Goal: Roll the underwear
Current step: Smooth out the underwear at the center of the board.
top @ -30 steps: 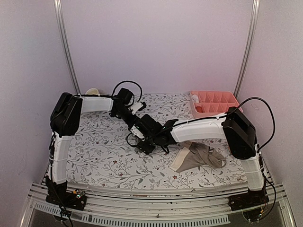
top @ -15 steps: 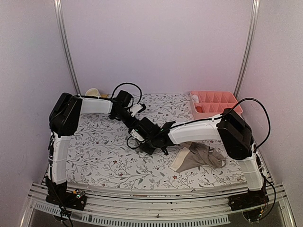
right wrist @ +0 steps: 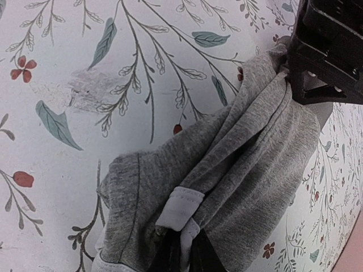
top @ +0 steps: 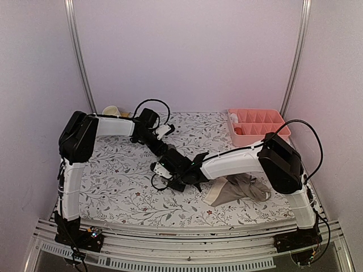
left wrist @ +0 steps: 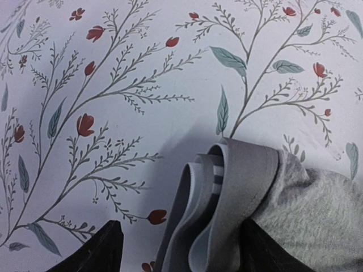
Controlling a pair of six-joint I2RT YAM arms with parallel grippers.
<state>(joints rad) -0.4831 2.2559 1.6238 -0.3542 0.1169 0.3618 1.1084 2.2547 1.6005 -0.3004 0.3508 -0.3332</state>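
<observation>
Right claw [right wrist: 182,254] pinches the grey underwear [right wrist: 244,141]; left claw [left wrist: 181,249] straddles it, fingers apart.

floral tablecloth [top: 119,170] | pink divided tray [top: 256,111] far right | cream object [top: 110,110] far left

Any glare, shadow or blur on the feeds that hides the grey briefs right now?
Left wrist: sharp, with a soft shadow on the tablecloth beside the grey underwear. Right wrist: weave crisp, no glare. Top external: even pinkish light, no glare, but the arms largely cover the grey underwear.
</observation>
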